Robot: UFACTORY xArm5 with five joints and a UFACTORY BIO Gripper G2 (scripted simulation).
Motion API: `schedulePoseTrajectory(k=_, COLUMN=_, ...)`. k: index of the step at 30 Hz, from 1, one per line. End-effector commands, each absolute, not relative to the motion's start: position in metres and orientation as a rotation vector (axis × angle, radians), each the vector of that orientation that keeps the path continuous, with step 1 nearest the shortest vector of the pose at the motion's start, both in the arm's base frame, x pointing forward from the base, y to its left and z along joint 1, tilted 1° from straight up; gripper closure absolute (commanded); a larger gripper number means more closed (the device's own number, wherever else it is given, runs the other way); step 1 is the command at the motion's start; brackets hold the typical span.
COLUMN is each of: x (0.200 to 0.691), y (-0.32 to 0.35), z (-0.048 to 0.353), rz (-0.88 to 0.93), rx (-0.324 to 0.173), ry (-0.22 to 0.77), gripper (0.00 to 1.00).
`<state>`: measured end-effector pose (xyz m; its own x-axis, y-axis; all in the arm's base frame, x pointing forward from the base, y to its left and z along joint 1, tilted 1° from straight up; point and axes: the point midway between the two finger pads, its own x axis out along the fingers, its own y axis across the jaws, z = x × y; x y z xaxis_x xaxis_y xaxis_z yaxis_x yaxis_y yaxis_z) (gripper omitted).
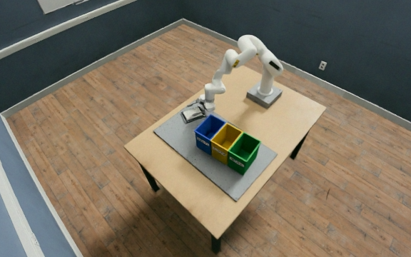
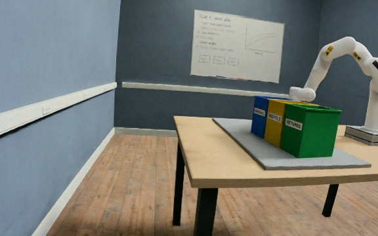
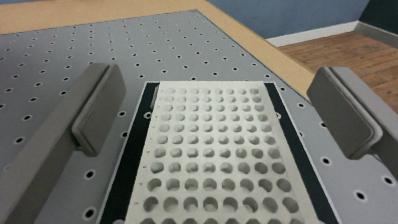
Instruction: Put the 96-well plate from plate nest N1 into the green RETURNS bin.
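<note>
The white 96-well plate (image 1: pixel 192 113) (image 3: pixel 210 135) lies flat in the dark plate nest (image 3: pixel 124 172). My gripper (image 1: pixel 198 108) (image 3: pixel 223 111) is open and empty, its pads standing off either side of the plate with a gap at each side. How high the pads are over the plate is hard to tell. In the exterior view the bins hide the gripper and plate. The green RETURNS bin (image 1: pixel 238 165) (image 2: pixel 320 134) stands upright at the end of the bin row; the part of its inside that shows holds nothing.
The yellow bin (image 1: pixel 220 151) (image 2: pixel 273 132) stands upright between the green bin and the upright blue bin (image 1: pixel 203 142) (image 2: pixel 258 126). The blue bin is nearest the nest. All three stand close together on the grey perforated board (image 1: pixel 191 151) (image 2: pixel 294 164) (image 3: pixel 45 65).
</note>
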<state>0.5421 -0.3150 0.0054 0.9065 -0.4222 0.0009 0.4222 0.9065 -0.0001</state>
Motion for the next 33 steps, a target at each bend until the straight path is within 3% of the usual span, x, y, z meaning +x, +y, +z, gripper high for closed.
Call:
schedulePoseTrajectory(k=1, x=0.543, y=-0.316, z=0.000, rz=-0.436, rx=-0.015, ry=0.000, gripper=0.63)
schedulePoseTrajectory(k=33, x=0.543, y=-0.316, z=-0.010, rz=-0.436, rx=-0.015, ry=0.000, gripper=0.63)
